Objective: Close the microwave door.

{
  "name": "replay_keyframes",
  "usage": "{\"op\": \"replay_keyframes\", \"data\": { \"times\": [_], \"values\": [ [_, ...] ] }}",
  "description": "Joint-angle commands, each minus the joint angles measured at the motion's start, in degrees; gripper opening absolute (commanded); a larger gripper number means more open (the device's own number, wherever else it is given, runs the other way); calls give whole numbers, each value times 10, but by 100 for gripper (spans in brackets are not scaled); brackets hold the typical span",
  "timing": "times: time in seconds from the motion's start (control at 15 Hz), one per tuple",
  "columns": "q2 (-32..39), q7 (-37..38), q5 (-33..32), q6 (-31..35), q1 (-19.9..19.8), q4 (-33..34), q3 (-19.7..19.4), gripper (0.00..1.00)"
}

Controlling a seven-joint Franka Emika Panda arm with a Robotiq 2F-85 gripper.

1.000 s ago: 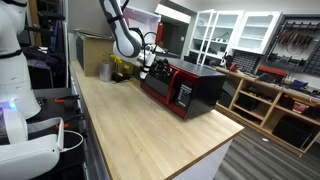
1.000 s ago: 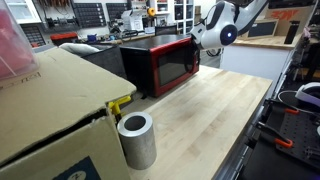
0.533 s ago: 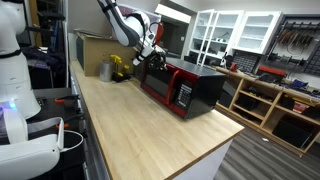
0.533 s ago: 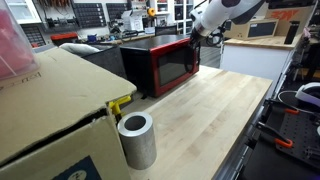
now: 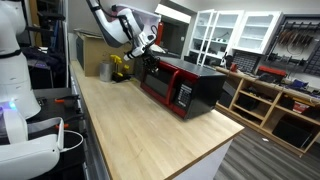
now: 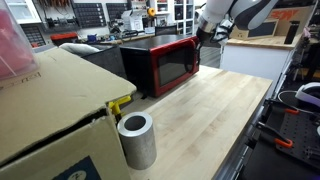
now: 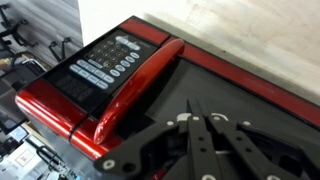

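**Jaws and door, three views.** My gripper (image 5: 150,47) hangs in the air in front of the door's dark window, beside the handle, clear of the casing and touching nothing. In the wrist view my two fingers meet along their length, so my jaws are together and hold nothing.

**Position of the task object.** The microwave stands on the wooden counter (image 5: 140,130), red front facing the open worktop. The microwave door (image 6: 170,66) lies flat against that front in both exterior views. At this size I cannot tell whether its latch has caught or a thin gap remains.

**Governing relation.** The door lies ahead of my gripper (image 6: 203,30). Directly ahead of my fingers is the door's dark window; off to the left are the control panel (image 7: 105,68) and the red handle (image 7: 140,88), which crosses the wrist view on a diagonal. The door's dark window (image 7: 250,85) spreads away from that handle. The door's long axis runs level along the red front, and its free edge is the one at the handle, the edge nearest me.

**Arm pose.** My arm reaches in from high in front of the microwave, elbow raised and wrist bent down, so my fingers (image 7: 192,130) point at the front upper edge.

**Reading.** The closing looks done. Any last push would go on the handle edge, straight in toward the casing.
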Motion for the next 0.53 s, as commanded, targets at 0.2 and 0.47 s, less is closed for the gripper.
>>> {"op": "replay_keyframes", "data": {
  "times": [0.2, 0.47],
  "values": [
    [-98, -169, 308, -101, 29, -62, 13, 0],
    [-143, -231, 418, -249, 51, -26, 20, 21]
  ]
}}
